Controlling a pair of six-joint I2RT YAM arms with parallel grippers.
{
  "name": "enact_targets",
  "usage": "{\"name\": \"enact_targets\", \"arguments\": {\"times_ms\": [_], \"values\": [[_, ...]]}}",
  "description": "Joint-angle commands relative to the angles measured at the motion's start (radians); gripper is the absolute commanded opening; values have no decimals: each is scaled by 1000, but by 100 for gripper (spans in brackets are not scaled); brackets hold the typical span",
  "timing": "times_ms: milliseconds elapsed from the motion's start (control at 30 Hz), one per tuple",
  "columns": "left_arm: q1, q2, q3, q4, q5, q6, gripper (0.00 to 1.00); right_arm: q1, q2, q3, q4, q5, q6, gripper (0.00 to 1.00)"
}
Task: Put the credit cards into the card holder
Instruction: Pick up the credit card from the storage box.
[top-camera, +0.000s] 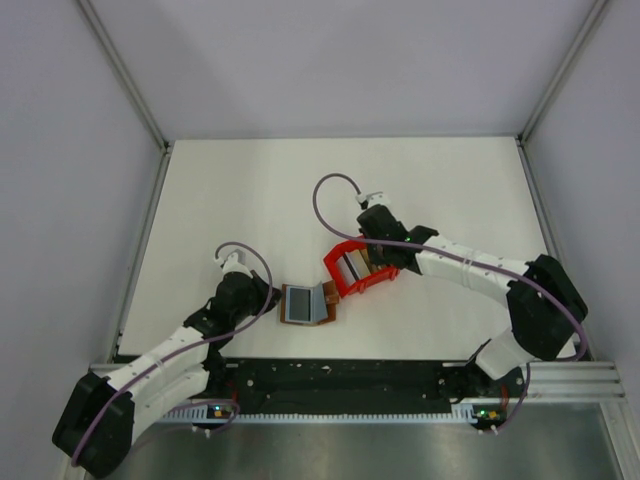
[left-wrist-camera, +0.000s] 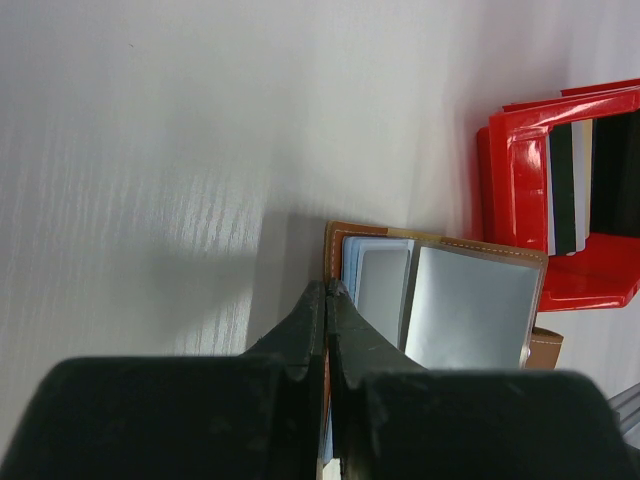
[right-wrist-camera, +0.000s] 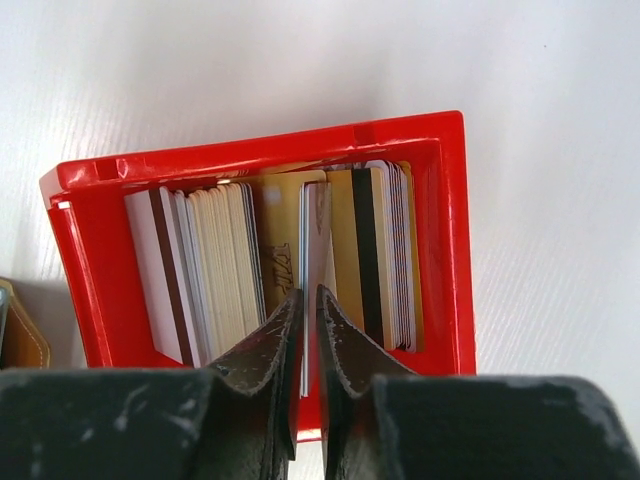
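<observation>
- The left tool (left-wrist-camera: 327, 290) is closed. Its two dark fingers meet at the tips, with the brown edge of the card holder (left-wrist-camera: 470, 300) pinched between them.
- The card holder is a small brown wallet that lies open on the white table (top-camera: 240, 200), just in front of the left arm. Its grey pockets face up.
- One grey pocket panel stands raised, and a small brown tab shows at its far lower corner.
- From above, the card holder lies between the two arms. Its right edge is just beside the red plastic bin (top-camera: 340, 270).
- The red plastic bin lies tipped on the table with its open side towards the right wrist camera.
- The credit cards (right-wrist-camera: 210, 260) stand on edge inside the bin in two packs, one against each side wall.
- The left pack is mostly whitish, and a card with a dark stripe sits near its outer side.
- The right pack (right-wrist-camera: 385, 260) shows a tan-gold face and a black stripe.
- A tan-gold card (right-wrist-camera: 275, 220) lies flat at the back of the gap between the packs.
- The right tool (right-wrist-camera: 308, 295) reaches into the bin's middle gap, its fingers almost together.
- A single pale card (right-wrist-camera: 312, 225) stands on edge between those fingers, with one finger on each side.
- The right wrist view does not show whether the fingers press on this card or only flank it.
- A brown corner of the card holder shows at the left edge of the right wrist view, outside the bin.
</observation>
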Motion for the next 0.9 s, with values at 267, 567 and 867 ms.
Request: {"name": "enact_targets", "arguments": {"times_ms": [267, 567, 867], "values": [[-2, 0, 9, 33, -6, 3, 0, -11, 50, 52, 16, -153, -1, 26], [-2, 0, 13, 30, -6, 6, 0, -40, 85, 57, 20, -169, 18, 37], [-2, 6, 16, 33, -7, 11, 0, -106, 109, 58, 38, -296, 16, 53]]}}
